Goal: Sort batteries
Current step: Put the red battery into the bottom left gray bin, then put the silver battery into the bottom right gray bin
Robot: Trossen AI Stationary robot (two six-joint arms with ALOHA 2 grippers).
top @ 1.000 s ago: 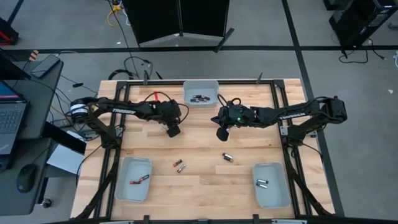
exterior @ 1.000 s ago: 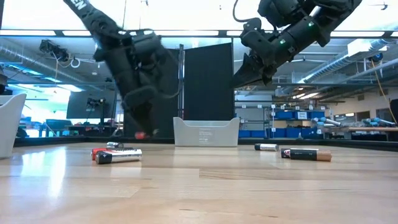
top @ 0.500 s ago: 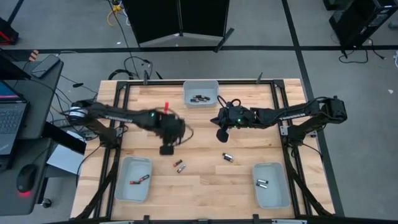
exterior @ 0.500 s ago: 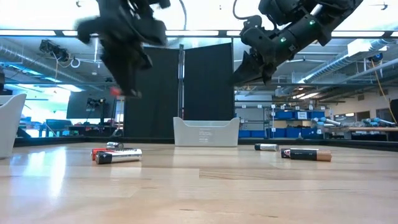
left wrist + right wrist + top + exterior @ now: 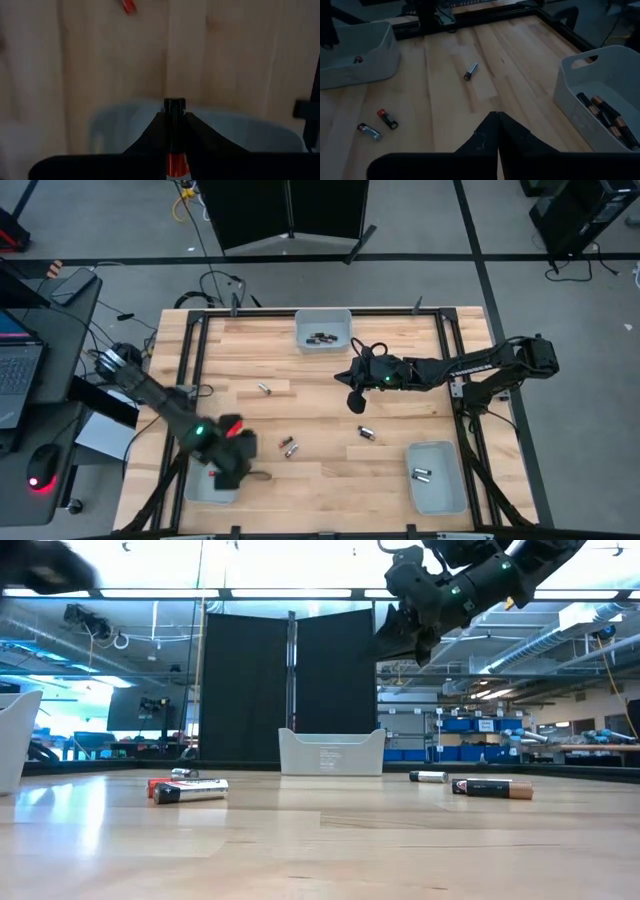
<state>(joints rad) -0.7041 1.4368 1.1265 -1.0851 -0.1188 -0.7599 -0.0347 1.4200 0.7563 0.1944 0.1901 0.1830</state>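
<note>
Overall, the wooden bench carries three pale trays. The left gripper hangs over the near-left tray, jaws clamped on a red-and-black battery that stands out between them above the tray. The right gripper hovers mid-bench, jaws closed on nothing. Loose batteries lie apart on the bench: a pair near the left tray, one silver cell farther back, two more just in front of the right jaws.
</note>
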